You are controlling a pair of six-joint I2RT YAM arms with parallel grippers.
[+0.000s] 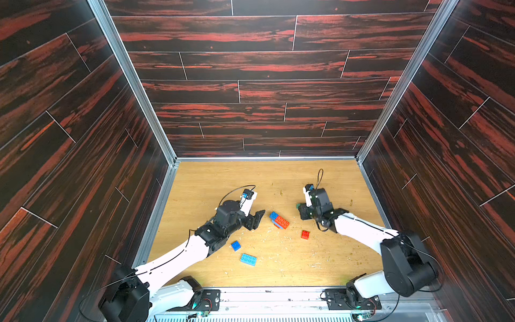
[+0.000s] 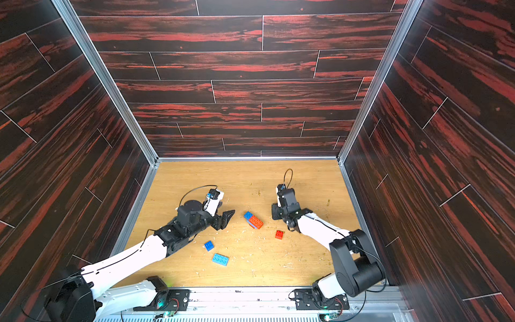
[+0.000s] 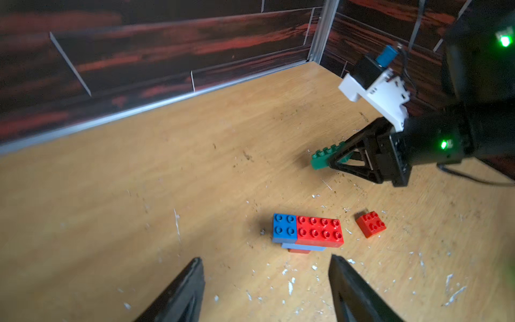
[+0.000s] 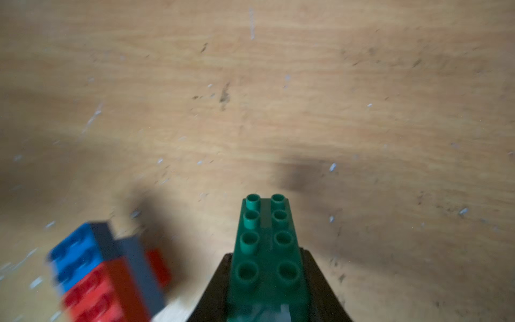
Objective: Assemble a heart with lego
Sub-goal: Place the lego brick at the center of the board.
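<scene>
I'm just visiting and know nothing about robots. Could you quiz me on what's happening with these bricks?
1. True or false: the left gripper is holding a brick.
2. What colour is the brick in the right gripper? A red, B green, C yellow.
3. How many loose bricks lie on the table, apart from the joined stack?
Key: 1 false, its jaws are open and empty. 2 B, the green brick. 3 three: red square, dark-blue square, light-blue oblong.

The light-wood tabletop [image 1: 223, 178] bears a joined red-and-blue plastic brick stack [image 1: 279, 220], with a red square brick [image 1: 305, 234] to its right. A dark-blue square brick [image 1: 235, 245] and a light-blue oblong brick [image 1: 248, 259] lie nearer, to the left.
</scene>
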